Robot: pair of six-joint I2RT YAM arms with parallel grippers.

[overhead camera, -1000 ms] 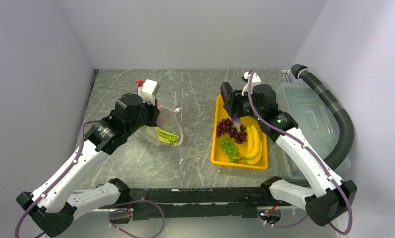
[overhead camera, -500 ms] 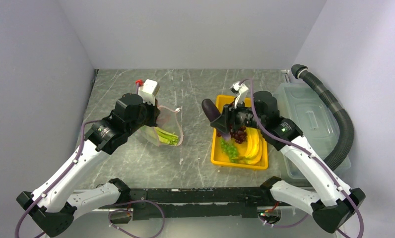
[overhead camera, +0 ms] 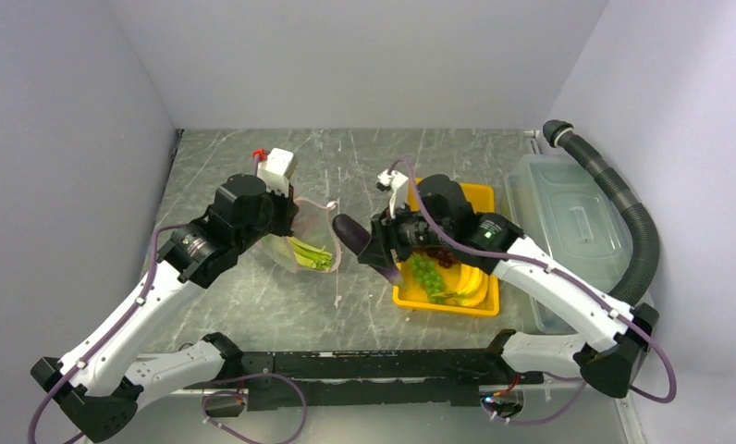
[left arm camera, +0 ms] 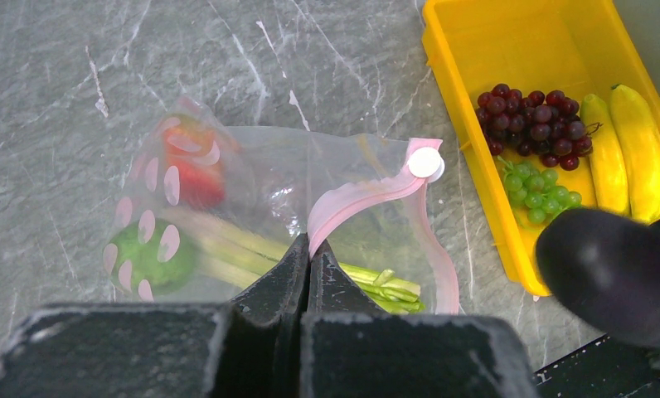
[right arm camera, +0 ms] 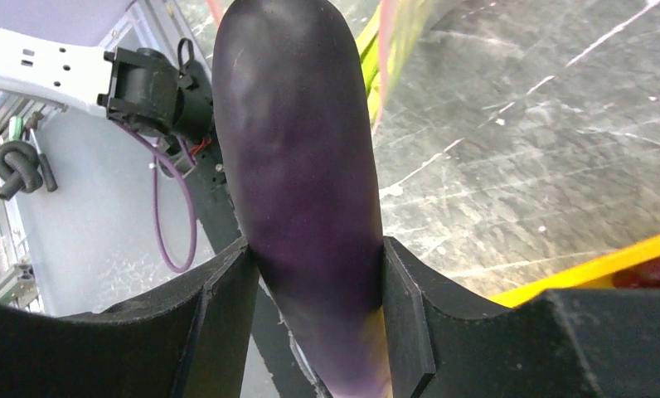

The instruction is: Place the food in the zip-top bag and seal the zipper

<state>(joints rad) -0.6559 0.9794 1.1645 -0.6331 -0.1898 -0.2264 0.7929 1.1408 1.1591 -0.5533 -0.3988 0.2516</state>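
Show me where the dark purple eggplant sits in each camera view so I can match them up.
Top external: the dark purple eggplant is at centre, in the right hand, between the clear floppy plastic bag and the yellow rectangular plastic tray.
Left wrist: a dark blob at the lower right edge.
Right wrist: fills the centre.
Shared landmark: the yellow tray.

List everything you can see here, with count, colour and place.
tray: one, yellow, right of centre
zip-top bag: one, clear, left of tray
zipper: one, pink, bag mouth
celery stalk: one, pale green, inside bag
red piece: one, inside bag
green piece: one, inside bag
grape bunches: two, purple and green, in tray
bananas: two visible, yellow, in tray
eggplant: one, dark purple, between tray and bag
lidded bin: one, translucent, right of tray
hose: one, black, far right
left end effector: shut on zipper
right end effector: shut on eggplant
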